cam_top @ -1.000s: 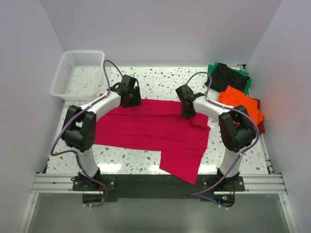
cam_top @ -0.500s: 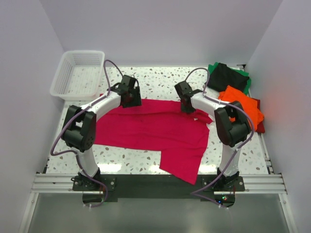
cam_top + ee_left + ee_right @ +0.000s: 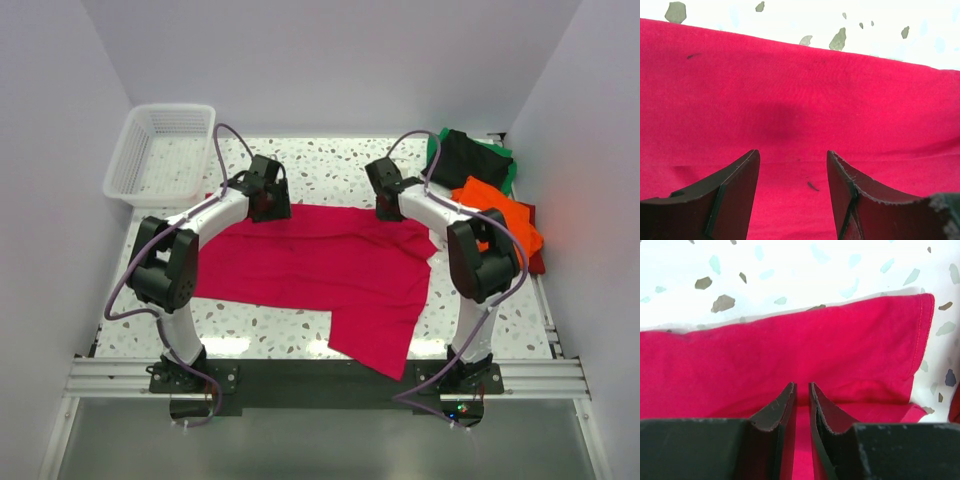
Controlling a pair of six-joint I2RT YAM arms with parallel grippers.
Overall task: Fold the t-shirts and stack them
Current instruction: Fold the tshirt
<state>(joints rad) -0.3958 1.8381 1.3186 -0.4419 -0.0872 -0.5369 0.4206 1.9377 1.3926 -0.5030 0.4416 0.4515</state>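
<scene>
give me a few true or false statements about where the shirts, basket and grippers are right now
1. The crimson-pink t-shirt lies spread on the table. True.
2. The white basket holds an orange shirt. False: no shirt shows in it; the orange t-shirt lies in the pile at the far right.
3. The left gripper is open above the crimson cloth. True.
4. The black t-shirt lies under the green one. False: it lies on the green t-shirt.
5. The right gripper is at the crimson shirt's near edge. False: it is at the far edge.

White arms [image 3: 222,212] with black joints [image 3: 165,265] and purple cables [image 3: 216,150].
</scene>
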